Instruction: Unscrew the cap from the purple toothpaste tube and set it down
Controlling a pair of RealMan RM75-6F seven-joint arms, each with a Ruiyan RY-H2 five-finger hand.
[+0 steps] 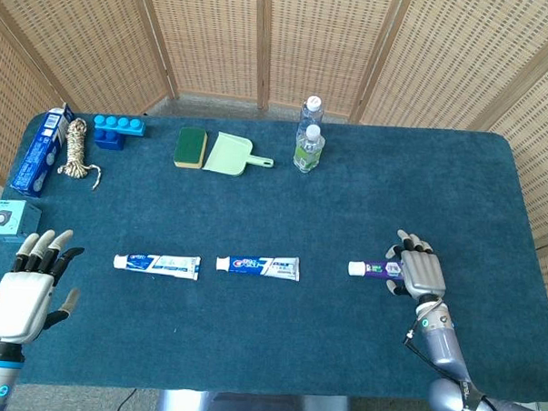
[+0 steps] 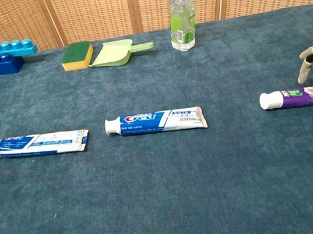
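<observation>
The right hand [image 1: 418,274] is hovering over the tail end of the purple toothpaste tube [image 1: 378,269], which is lying flat on the blue table cloth [image 1: 347,209] at the right of the near row, its white cap [image 2: 270,100] pointing toward the other tubes; the fingers [image 2: 305,69] are arching above the tube, and whether they are already pressing on it cannot be told. The left hand [image 1: 27,288] is waiting at the near left corner, fingers spread and grasping nothing. Likely risks: a grip taken only at the flat tail is leaving the cap end free to swing or letting the tube slide on the cloth, and squeezing the body could push paste out once the cap loosens. Counted items: three toothpaste tubes, namely the purple one, a Crest tube [image 1: 259,267] and a further blue-and-white tube [image 1: 157,265]; two bottles [image 1: 308,146]; one sponge [image 1: 191,147]; one dustpan [image 1: 231,154].
</observation>
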